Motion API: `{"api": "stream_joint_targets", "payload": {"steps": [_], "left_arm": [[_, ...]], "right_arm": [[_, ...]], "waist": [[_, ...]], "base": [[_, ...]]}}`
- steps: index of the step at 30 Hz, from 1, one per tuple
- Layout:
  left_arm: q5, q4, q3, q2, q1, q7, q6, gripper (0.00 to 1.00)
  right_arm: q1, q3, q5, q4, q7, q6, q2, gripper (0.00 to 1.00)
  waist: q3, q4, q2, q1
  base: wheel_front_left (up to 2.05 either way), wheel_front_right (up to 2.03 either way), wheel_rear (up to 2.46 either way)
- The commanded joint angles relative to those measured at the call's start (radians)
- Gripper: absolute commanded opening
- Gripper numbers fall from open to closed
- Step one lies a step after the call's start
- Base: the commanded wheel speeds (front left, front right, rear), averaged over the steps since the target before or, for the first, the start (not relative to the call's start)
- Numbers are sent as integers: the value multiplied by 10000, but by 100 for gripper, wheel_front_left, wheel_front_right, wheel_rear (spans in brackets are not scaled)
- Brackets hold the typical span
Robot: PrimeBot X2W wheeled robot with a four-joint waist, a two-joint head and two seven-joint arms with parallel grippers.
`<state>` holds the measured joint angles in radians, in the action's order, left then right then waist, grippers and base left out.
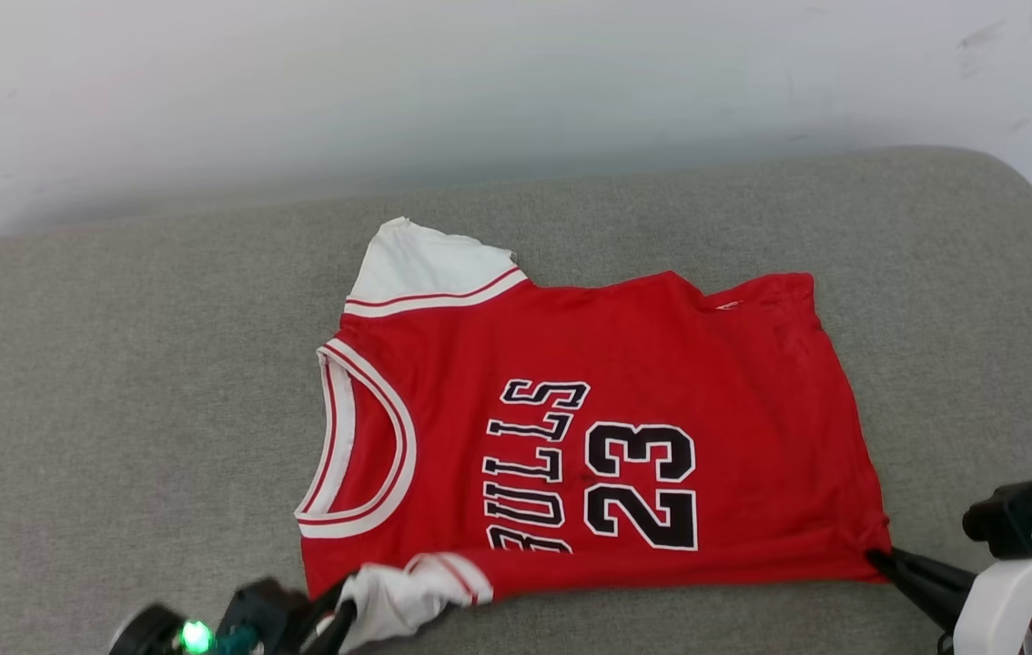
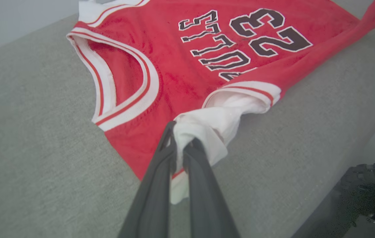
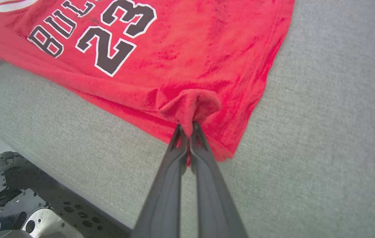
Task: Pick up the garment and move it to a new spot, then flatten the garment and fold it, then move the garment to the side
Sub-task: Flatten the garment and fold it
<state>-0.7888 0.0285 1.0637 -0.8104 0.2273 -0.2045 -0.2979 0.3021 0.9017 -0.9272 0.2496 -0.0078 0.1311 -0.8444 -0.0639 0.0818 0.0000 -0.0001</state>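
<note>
Head view: bodies of left gripper [image 1: 338, 617] and right gripper [image 1: 882, 557] cut off by bottom edge and lower right corner. Left fingertips buried in bunched white sleeve [image 1: 407, 591]. First letter of lettering [image 1: 530, 473] half covered by rolled near edge of garment [image 1: 734, 382]. Small tag [image 1: 720, 305] too small to read. Right wrist view: upper garment cut off at top and left edges.

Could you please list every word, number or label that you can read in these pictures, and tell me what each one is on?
"BULLS": black, white-outlined letters across the front of the red garment.
"23": black, white-outlined number beside those letters on the garment.
Small tag at the garment's far edge: too small to read.
</note>
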Motion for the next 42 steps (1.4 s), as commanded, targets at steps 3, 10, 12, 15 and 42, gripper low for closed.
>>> {"api": "stream_joint_targets", "payload": {"steps": [3,10,12,15,42], "left_arm": [[263,-68,-123,-34,839,276,278,0],[719,-514,-324,-49,2662,1062,974,0],[685,-745,-388,20,3008,1209,1146,0],[717,-1275,-425,128,3512,1306,1492,0],[171,-2951,-555,83,4466,1753,2447,100]], "right_arm": [[71,-424,198,-276,266,-7,69,0],[502,-1350,665,-839,940,-5,294,0],[606,-1500,733,-889,1159,-5,438,0],[867,-1678,893,-803,1400,-7,626,0],[1093,-1898,1263,3,695,-5,1310,100]], "waist": [[-348,98,0,1],[-1349,388,0,1],[-1637,443,0,1],[-2086,503,0,1],[-1628,-30,0,1]], "base": [[0,0,0],[0,0,0],[0,0,0],[0,0,0],[0,0,0]]}}
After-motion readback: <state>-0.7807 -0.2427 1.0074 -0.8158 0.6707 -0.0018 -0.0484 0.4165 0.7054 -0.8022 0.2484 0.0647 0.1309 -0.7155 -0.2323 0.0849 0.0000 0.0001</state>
